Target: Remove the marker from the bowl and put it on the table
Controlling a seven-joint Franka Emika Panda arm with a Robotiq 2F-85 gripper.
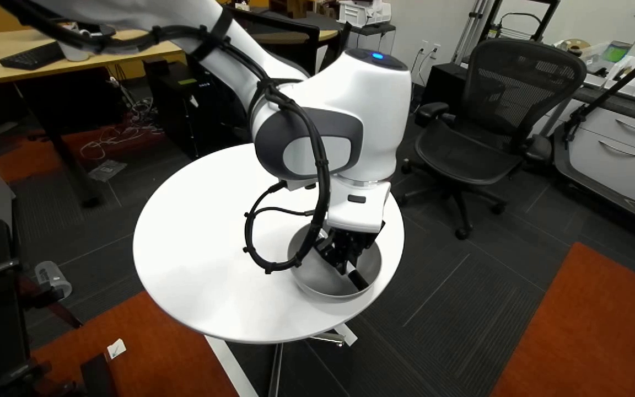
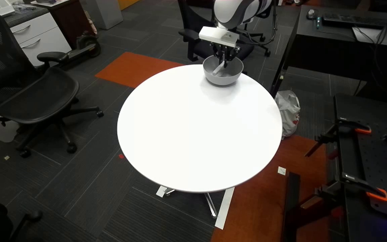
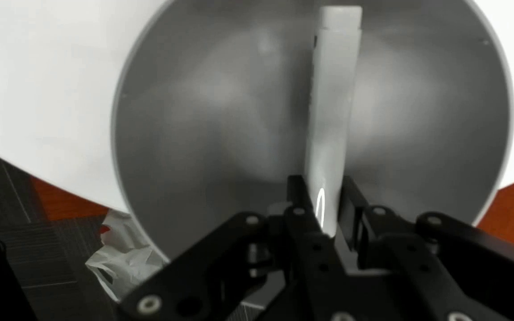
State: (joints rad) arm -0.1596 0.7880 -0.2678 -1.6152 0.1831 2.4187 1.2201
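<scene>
Evidently the gripper (image 3: 323,189) pinches the marker (image 3: 333,98) between its fingers (image 3: 297,191), within the bowl (image 3: 185,138); from them the grey end (image 3: 340,20) points to twelve o'clock in the wrist view, so it probably must rise clear before reaching the table (image 2: 198,129)

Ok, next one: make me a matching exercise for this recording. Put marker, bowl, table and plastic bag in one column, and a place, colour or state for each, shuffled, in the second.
Things:
1. marker
2. bowl
3. table
4. plastic bag

Descriptions:
A. grey, standing on the table near its edge
B. off the table, seen beyond its edge
C. held in the gripper
D. round, with a white top

Right pairs: 1-C, 2-A, 3-D, 4-B.
</scene>
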